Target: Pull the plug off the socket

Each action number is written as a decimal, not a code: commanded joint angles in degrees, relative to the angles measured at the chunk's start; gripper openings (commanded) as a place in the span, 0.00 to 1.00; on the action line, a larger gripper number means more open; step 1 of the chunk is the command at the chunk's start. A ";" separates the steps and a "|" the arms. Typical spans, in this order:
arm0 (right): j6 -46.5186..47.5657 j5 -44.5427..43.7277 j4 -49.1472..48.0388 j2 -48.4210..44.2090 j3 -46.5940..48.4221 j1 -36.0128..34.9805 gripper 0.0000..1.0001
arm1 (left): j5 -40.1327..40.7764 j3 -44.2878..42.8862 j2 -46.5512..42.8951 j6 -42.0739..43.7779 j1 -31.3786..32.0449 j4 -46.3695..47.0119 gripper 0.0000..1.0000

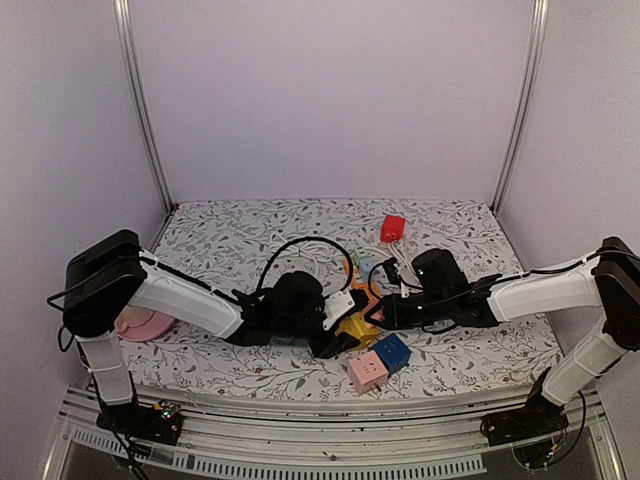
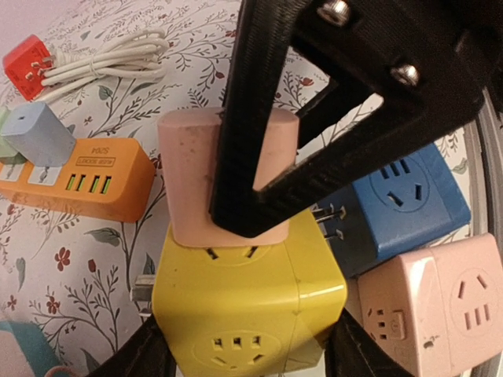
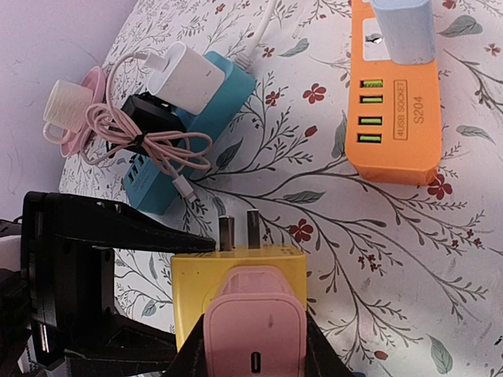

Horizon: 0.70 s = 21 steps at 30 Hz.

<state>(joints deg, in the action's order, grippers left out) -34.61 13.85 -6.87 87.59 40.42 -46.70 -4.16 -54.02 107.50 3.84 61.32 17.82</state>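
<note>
A pink plug (image 3: 255,330) sits seated in one face of a yellow cube socket (image 3: 236,267). My right gripper (image 3: 255,357) is shut on the plug, one finger on each side. My left gripper (image 2: 244,345) is shut on the yellow cube socket (image 2: 244,306), its fingers (image 2: 141,353) against the cube's two sides. In the left wrist view the pink plug (image 2: 189,181) stands on the cube's top with the right gripper's black finger (image 2: 259,118) across it. In the top view both grippers meet at the yellow cube (image 1: 357,326) near the table's front middle.
A blue cube socket (image 1: 392,351) and a pink cube socket (image 1: 367,372) lie right beside the yellow one. An orange power strip (image 3: 397,118) and a teal strip with a white charger (image 3: 189,78) lie beyond. A red cube (image 1: 393,228) sits at the back, a pink plate (image 1: 140,325) at the left.
</note>
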 commanded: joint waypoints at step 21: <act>1.16 -1.77 3.45 -4.25 1.63 -0.20 0.03 | 0.42 3.04 -1.69 -2.33 0.88 -1.42 0.03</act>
<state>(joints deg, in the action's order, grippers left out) -34.63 13.56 -3.79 86.41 40.66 -46.89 -4.16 -52.40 106.72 2.79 61.89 18.85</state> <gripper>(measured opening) 0.282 0.586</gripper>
